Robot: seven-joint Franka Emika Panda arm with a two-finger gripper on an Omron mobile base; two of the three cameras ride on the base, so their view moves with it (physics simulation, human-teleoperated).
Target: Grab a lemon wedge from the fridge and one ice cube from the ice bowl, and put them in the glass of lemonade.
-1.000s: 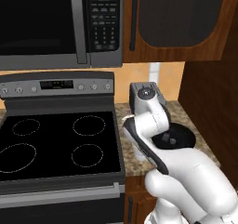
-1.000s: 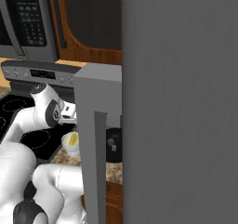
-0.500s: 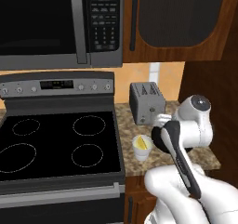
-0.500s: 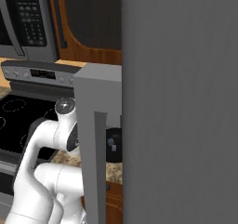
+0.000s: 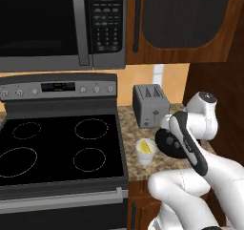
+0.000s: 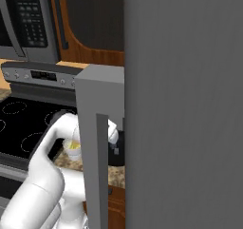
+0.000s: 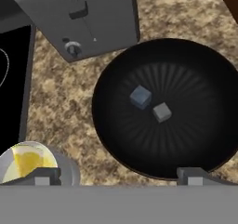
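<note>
On the speckled granite counter [image 7: 60,107], right of the black stove [image 5: 52,150], stands the glass of lemonade [image 5: 146,151], a pale tumbler with a yellow lemon wedge [image 7: 27,165] resting in its top. Just right of it sits the ice bowl [image 7: 116,125], wide, shallow and black, with 2 small ice cubes near its middle: a bluish cube [image 7: 140,97] and a grey cube [image 7: 161,112], close beside each other. The silver toaster [image 5: 150,105] stands on the far side of both, near the wall, under the wooden cabinet [image 5: 183,24]. The gripper [image 7: 118,175] hangs over the near edge of the bowl with its 2 fingertips [image 7: 44,175] spread wide and nothing between them; one tip lies over the glass, the other over the bowl's near rim. In the right base view the grey fridge [image 6: 185,104] stands on the right, its door edge hiding part of the white arm.
</note>
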